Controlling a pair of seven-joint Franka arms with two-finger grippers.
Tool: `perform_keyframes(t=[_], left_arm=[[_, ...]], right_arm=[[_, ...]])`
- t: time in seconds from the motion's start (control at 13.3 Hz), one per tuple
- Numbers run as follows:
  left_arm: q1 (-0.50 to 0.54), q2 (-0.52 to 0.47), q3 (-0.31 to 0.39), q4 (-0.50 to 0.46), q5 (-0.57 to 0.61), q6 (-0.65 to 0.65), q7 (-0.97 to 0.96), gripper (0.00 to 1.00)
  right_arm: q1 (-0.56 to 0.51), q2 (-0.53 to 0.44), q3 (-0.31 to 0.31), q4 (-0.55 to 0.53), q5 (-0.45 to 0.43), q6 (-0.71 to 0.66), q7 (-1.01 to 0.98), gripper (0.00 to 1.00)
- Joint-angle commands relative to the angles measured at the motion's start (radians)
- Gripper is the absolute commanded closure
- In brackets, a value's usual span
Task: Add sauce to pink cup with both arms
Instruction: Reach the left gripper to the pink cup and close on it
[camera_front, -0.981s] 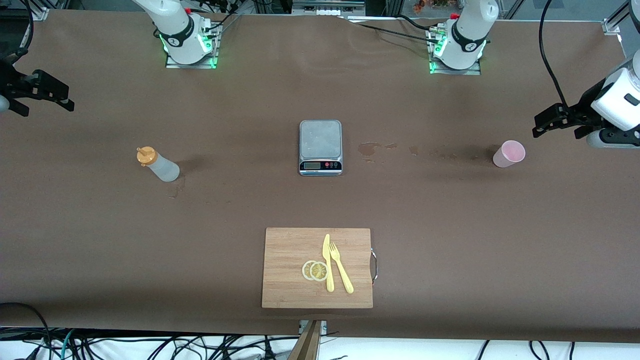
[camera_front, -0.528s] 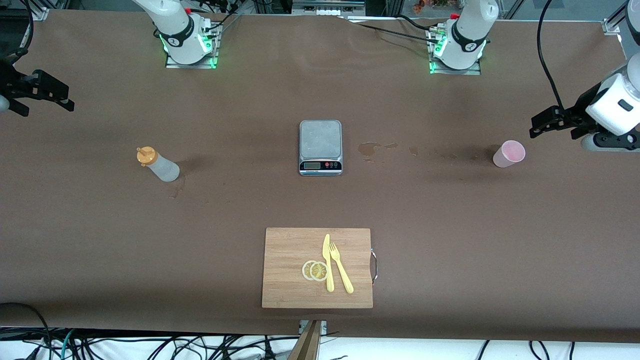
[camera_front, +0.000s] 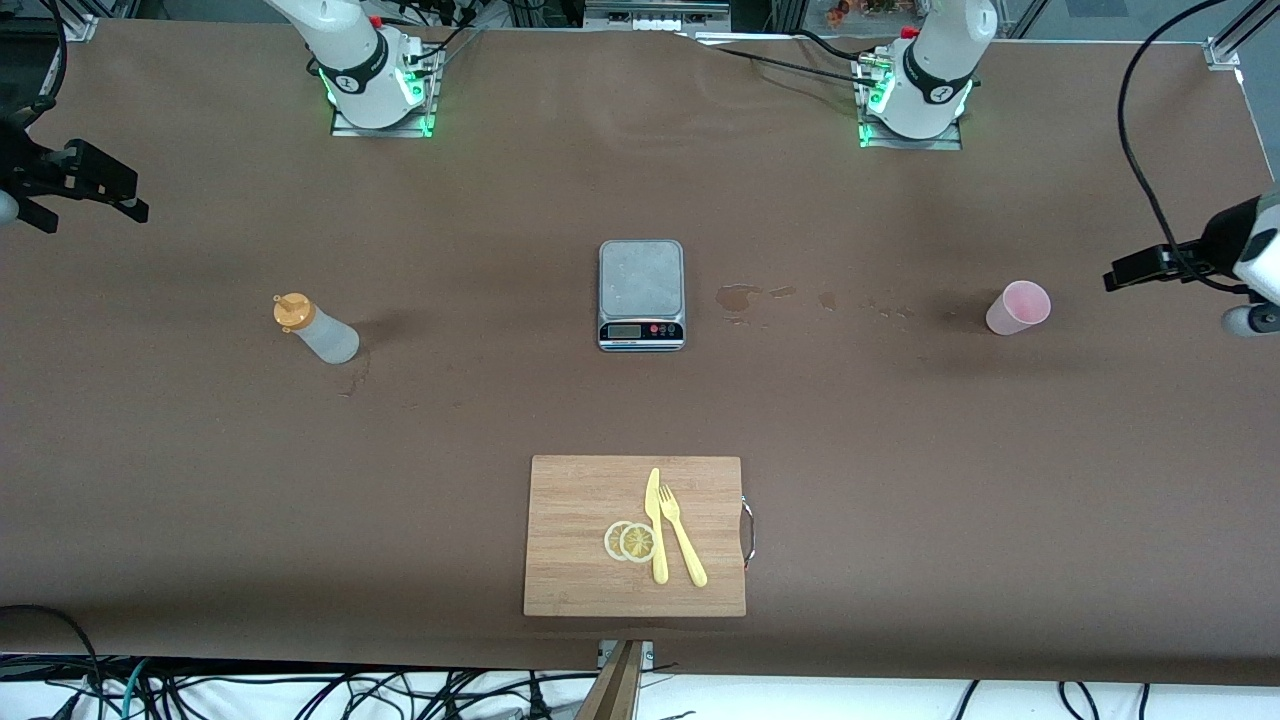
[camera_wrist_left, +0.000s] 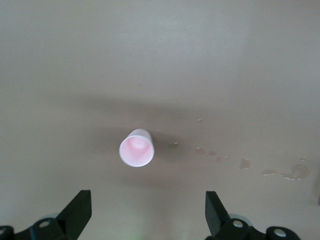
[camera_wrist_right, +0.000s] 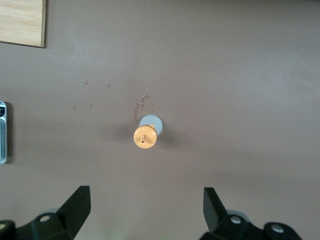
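Nothing is being poured yet: the left gripper (camera_wrist_left: 147, 212) is hovering wide open and empty, the pink cup (camera_wrist_left: 136, 148) standing just ahead of it, while the right gripper (camera_wrist_right: 145, 210), equally spread and empty, is hanging short of the upright sauce (camera_wrist_right: 146, 134). Both grasps are pending.

A grey scale (camera_front: 641, 294) sits at the frame's centre, with small wet stains (camera_front: 740, 297) beside it. The sauce (camera_front: 314, 329) stands at middle left, the pink cup (camera_front: 1018, 308) at middle right. At lower centre a wooden board (camera_front: 570, 560) carries lemon slices (camera_front: 631, 541), a yellow knife (camera_front: 656, 525) and a fork (camera_front: 682, 535). The right gripper (camera_front: 95, 187) hangs at the upper left edge, the left gripper (camera_front: 1140, 268) at the right edge.
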Motion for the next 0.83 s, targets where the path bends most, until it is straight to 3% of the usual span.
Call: perform_keyframes(t=[0.0,0.15,0.53,0.75], left_arm=[[0.079,-0.01,-0.009,-0.066,0.014,0.01,0.137,0.0],[0.118,0.013,-0.009,-0.094,0.01,0.03,0.229,0.0],[0.144,0.047,-0.012,-0.269,0.01,0.257,0.252,0.0],[0.144,0.104,-0.014,-0.278,0.004,0.314,0.252,0.0]], right_arm=[[-0.002,0.005,0.0,0.021,0.016,-0.015,0.002,0.0],[-0.002,0.005,0.0,0.021,0.016,-0.01,0.004,0.0],[-0.002,0.005,0.0,0.021,0.016,-0.012,0.002,0.0],[-0.002,0.005,0.0,0.021,0.016,-0.009,0.007,0.0]])
